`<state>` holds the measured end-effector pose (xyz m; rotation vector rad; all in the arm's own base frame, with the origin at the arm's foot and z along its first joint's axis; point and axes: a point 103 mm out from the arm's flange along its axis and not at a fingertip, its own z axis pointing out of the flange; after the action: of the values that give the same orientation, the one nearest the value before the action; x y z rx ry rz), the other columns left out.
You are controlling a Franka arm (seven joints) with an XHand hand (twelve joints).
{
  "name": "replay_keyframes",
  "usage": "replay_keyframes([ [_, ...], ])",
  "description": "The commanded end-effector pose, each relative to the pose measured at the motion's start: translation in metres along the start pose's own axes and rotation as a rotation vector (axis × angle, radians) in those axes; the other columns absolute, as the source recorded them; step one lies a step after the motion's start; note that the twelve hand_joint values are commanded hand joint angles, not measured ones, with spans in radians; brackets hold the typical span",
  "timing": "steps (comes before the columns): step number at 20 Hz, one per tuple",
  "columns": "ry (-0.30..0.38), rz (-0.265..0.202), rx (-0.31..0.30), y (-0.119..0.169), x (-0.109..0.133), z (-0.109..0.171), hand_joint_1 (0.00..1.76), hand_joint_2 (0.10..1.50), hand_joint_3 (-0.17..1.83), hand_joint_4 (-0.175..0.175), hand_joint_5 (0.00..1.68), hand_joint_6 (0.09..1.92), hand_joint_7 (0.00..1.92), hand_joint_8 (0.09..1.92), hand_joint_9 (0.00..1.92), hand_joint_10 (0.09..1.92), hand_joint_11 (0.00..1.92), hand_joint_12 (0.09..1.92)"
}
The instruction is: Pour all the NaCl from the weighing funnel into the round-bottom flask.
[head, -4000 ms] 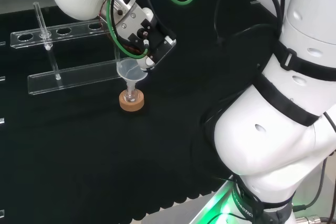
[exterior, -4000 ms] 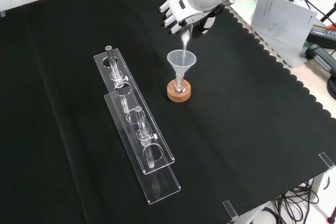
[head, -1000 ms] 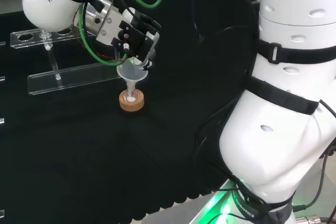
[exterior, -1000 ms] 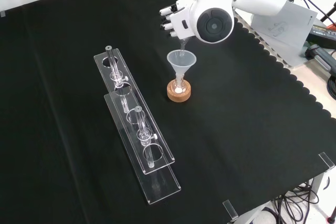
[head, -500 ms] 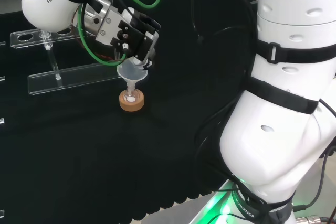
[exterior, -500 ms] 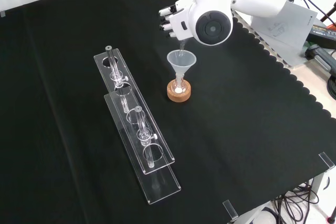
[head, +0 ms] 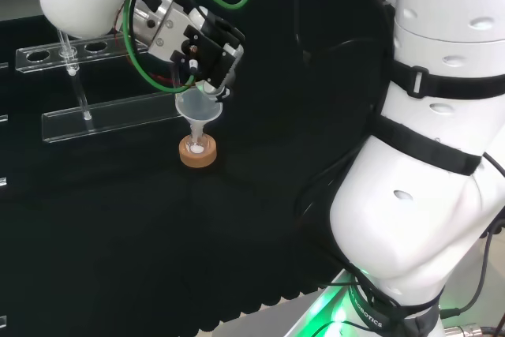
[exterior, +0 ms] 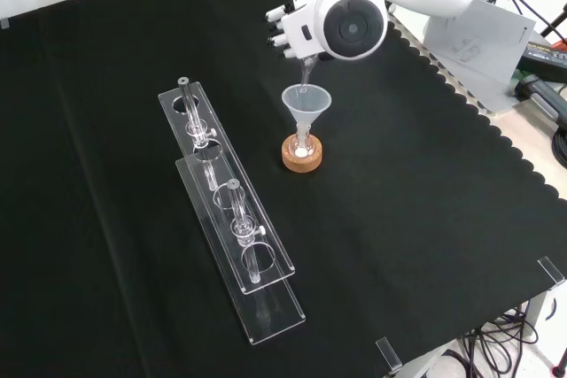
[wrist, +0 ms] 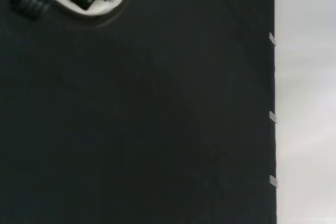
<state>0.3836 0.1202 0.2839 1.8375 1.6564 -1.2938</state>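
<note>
In the head view, the robot hand [head: 201, 46] has its fingers curled round the weighing funnel [head: 210, 88], tipped over a clear plastic funnel [head: 197, 106] set in the round-bottom flask [head: 197, 146] on a cork ring [head: 197, 154].

In the front view, the flask (white powder inside) stands right of a clear rack [exterior: 232, 219] on the tabletop [exterior: 425, 219].

From my console: even overhead light, black cloth [exterior: 425, 219] swallowing shadows, green glow at the head view's lower right, wrist view soft throughout.
</note>
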Motion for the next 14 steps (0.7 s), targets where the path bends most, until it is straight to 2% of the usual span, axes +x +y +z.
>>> replay_keyframes([
  [1, 0.068, -0.011, -0.003, 0.004, -0.007, 0.011, 1.12, 0.63, 0.73, 0.175, 1.25, 0.75, 0.71, 0.60, 1.05, 0.28, 0.76, 1.07],
  [8, 0.159, -0.022, -0.037, 0.011, -0.018, 0.027, 1.12, 0.63, 0.73, 0.175, 1.25, 0.75, 0.71, 0.60, 1.05, 0.28, 0.77, 1.07],
  [11, 0.251, -0.037, -0.050, 0.014, -0.023, 0.034, 1.12, 0.63, 0.73, 0.175, 1.25, 0.75, 0.72, 0.60, 1.05, 0.28, 0.77, 1.07],
  [14, 0.313, -0.055, -0.078, 0.017, -0.027, 0.042, 1.12, 0.63, 0.73, 0.175, 1.25, 0.75, 0.72, 0.60, 1.05, 0.28, 0.77, 1.07],
])
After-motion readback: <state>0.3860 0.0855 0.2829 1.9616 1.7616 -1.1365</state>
